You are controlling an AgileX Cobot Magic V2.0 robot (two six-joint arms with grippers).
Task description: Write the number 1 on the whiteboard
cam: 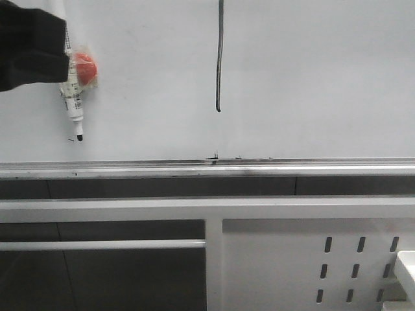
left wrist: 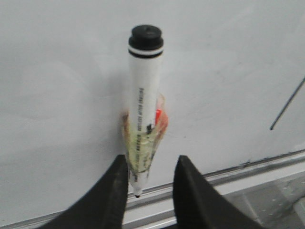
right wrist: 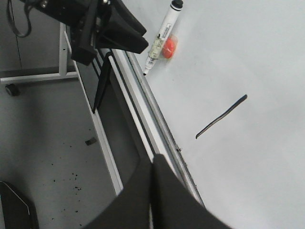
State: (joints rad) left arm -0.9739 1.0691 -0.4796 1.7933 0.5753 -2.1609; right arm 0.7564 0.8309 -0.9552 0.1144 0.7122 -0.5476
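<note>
Item: glossy pale whiteboard (cam: 311, 78), silver rail. Thin dark vertical stroke, the number 1 (cam: 219, 61), drawn above rail. White marker (cam: 72, 97) left of stroke. My left pincer (left wrist: 150, 179) apart; right pincer (right wrist: 151, 191) together. Writing seems complete; next, withdraw.

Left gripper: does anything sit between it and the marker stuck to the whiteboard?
Nothing visible does. The left gripper is open with the marker right by its fingers, hanging on the whiteboard beside a red piece.

The left gripper (left wrist: 150, 188) has its two black fingers (left wrist: 112, 191) spread apart, while the right gripper (right wrist: 152, 191) has its fingers pressed together.
</note>
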